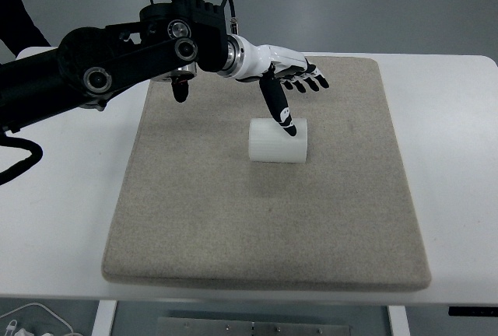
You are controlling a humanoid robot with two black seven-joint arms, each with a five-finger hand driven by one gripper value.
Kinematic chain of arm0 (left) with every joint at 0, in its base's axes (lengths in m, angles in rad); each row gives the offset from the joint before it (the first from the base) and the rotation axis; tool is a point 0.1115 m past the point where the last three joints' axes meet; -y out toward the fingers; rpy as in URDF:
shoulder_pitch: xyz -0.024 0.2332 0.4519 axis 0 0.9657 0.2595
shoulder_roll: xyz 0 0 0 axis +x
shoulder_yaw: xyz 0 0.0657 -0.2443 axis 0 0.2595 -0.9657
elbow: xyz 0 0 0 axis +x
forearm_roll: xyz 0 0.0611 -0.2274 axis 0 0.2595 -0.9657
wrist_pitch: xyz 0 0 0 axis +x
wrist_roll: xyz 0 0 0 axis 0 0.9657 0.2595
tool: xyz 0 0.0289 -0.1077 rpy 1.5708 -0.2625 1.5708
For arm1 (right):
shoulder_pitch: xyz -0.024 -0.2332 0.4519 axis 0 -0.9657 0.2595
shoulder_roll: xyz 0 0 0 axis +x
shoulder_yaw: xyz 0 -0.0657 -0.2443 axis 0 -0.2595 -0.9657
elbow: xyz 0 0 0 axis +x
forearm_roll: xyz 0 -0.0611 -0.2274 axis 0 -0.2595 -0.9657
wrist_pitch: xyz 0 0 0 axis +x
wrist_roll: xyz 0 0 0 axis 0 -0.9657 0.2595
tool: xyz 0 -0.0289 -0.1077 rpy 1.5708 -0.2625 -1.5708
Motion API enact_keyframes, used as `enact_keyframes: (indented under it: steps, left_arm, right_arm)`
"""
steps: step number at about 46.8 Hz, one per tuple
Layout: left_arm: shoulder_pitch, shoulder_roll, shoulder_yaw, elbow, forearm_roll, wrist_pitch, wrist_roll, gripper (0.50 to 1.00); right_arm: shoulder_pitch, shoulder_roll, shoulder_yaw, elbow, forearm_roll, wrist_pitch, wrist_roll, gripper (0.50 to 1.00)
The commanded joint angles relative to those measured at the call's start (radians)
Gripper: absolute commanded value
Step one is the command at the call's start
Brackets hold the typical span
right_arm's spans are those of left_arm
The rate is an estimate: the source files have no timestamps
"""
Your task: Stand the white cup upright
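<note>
A white ribbed cup (272,145) lies on its side near the middle of a beige mat (233,219), its axis running left to right. My left hand (292,91) reaches in from the upper left and hovers just above and behind the cup, open. Its fingers (311,81) are spread over the mat's far part. The thumb (279,110) points down, and its tip overlaps the cup's top right edge; whether it touches I cannot tell. The right arm is out of view.
The mat covers most of the white table (62,196). A dark sleeve of a person (19,13) shows at the top left corner. White cables (23,322) hang below the table's near left edge.
</note>
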Motion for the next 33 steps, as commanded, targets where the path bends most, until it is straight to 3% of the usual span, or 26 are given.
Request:
enact_keyframes:
  steps: [1,33]
  left_arm:
    - [-0.005,-0.001,0.019,0.001,0.002,0.002,-0.001,0.986]
    - [-0.017,-0.013,0.114,0.007,0.06,-0.004,-0.002,0.986]
  right_arm:
    - [0.0,0.0,0.0,0.0,0.0,0.0,0.0,0.93]
    - [0.0,0.0,0.0,0.0,0.0,0.0,0.0,0.93]
